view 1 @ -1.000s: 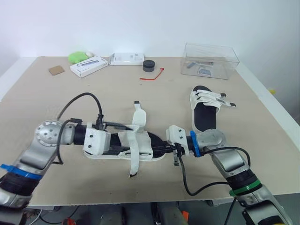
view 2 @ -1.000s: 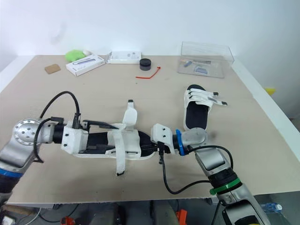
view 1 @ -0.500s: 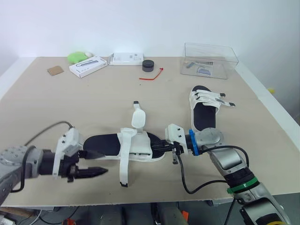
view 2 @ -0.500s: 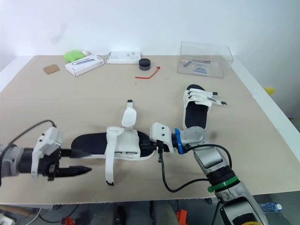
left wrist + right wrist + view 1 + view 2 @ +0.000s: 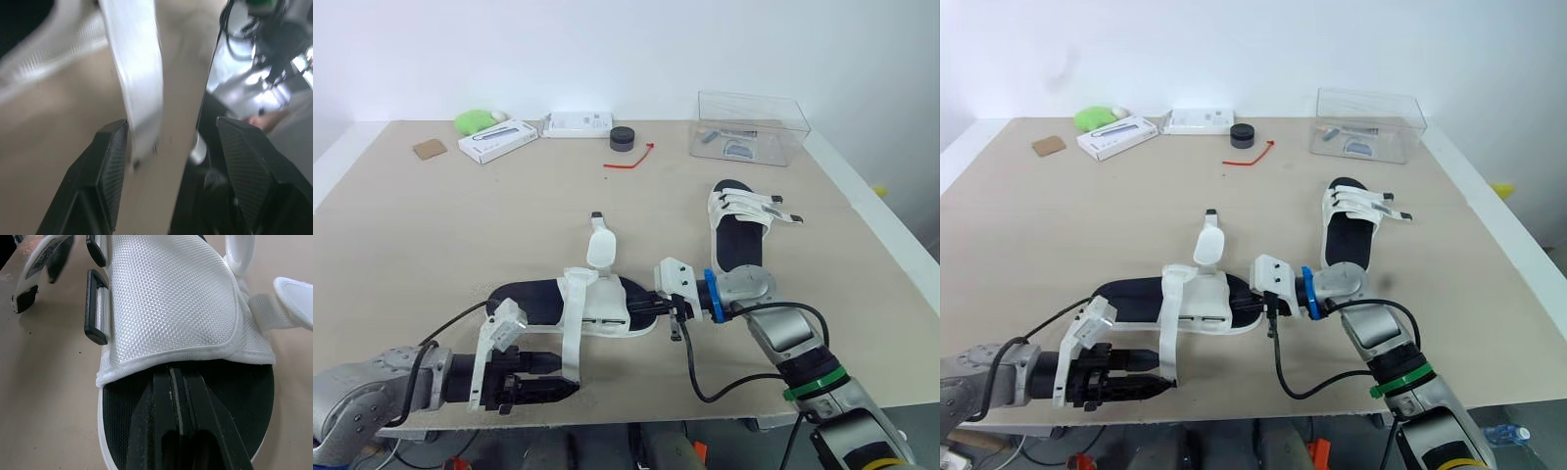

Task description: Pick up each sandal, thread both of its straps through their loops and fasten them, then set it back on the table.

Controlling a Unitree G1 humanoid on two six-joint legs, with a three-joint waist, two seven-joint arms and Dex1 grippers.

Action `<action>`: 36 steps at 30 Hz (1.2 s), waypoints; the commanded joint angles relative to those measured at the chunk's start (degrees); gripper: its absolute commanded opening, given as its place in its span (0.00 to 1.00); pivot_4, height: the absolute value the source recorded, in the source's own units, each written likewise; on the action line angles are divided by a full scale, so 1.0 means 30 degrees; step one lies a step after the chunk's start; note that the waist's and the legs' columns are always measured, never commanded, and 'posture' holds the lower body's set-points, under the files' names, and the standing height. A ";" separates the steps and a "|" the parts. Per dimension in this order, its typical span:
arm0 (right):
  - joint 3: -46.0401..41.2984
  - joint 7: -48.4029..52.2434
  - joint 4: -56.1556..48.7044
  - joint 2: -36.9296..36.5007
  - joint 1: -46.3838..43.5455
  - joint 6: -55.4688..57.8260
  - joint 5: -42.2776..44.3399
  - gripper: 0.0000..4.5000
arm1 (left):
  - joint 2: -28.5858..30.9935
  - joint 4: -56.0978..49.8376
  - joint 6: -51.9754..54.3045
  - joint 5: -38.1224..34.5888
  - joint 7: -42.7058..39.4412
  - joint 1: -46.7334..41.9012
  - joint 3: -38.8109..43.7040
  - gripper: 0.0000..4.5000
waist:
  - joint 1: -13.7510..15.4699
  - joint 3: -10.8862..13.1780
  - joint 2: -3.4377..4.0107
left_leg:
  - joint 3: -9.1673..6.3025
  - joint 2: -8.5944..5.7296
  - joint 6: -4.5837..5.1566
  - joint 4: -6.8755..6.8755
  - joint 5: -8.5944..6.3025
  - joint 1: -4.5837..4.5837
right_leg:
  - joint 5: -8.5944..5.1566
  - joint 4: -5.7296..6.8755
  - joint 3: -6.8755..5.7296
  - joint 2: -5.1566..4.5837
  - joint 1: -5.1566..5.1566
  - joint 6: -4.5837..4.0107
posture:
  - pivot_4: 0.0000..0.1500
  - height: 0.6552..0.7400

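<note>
White sandals, two: far sandal point(image 5: 741, 235) free, near sandal point(image 5: 605, 309) clamped by right end effector point(image 5: 644, 306), left end effector point(image 5: 563, 375) spread

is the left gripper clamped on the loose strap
No, the left gripper is open, its fingers wide apart, with the strap loose beside one of them.

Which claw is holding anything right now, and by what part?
Left claw is open around the loose strap, holding nothing. Right claw is shut over one end of the near sandal; grip cannot be told.
</note>
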 commanded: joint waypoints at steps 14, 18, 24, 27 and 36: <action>-0.0216 -0.0141 -0.0517 -0.0393 -0.0006 0.0105 -0.0077 0.00 | -0.0064 0.3679 0.3641 -0.6769 0.0990 -0.5186 0.2359 0.05 | 0.0005 0.0002 -0.0011 | -0.0016 0.0000 -0.0006 -0.0005 0.0007 0.0005 | -0.0006 0.0001 -0.0010 0.0001 0.0004 0.0003 | 1.00 1.00; -0.0218 -0.0210 -0.0453 -0.0347 -0.0080 0.0053 -0.0117 0.00 | -0.0593 0.5642 0.4177 -0.8333 0.2407 -0.7825 0.2580 0.05 | -0.0012 0.0000 -0.0016 | -0.0016 -0.0014 -0.0009 -0.0010 0.0005 0.0013 | -0.0006 -0.0003 0.0001 0.0000 0.0021 0.0021 | 1.00 1.00; -0.0213 -0.0328 -0.0335 -0.0281 -0.0122 -0.0089 -0.0226 0.00 | -0.1082 0.7214 0.4060 -0.5510 0.1911 -0.9682 0.1154 0.05 | -0.0024 0.0001 -0.0017 | -0.0020 -0.0027 -0.0035 -0.0015 -0.0012 0.0009 | 0.0012 -0.0008 0.0011 0.0007 0.0023 0.0064 | 1.00 1.00; -0.0236 -0.0402 -0.0372 -0.0257 -0.0118 -0.0074 -0.0245 0.00 | -0.1381 0.7620 0.4017 -0.4494 0.1203 -0.9976 0.0584 0.05 | -0.0021 0.0002 -0.0018 | -0.0020 -0.0030 -0.0036 -0.0015 -0.0011 0.0009 | 0.0003 -0.0008 0.0012 0.0008 0.0025 0.0049 | 1.00 1.00; -0.0409 -0.0686 -0.0884 -0.0483 0.0300 0.0136 -0.0238 0.00 | -0.1362 0.7555 0.4811 -0.2894 -0.0815 -0.9985 -0.0433 0.05 | -0.0021 0.0003 -0.0019 | -0.0023 -0.0023 -0.0037 -0.0014 -0.0010 0.0008 | -0.0009 -0.0008 0.0015 0.0007 0.0024 0.0037 | 1.00 1.00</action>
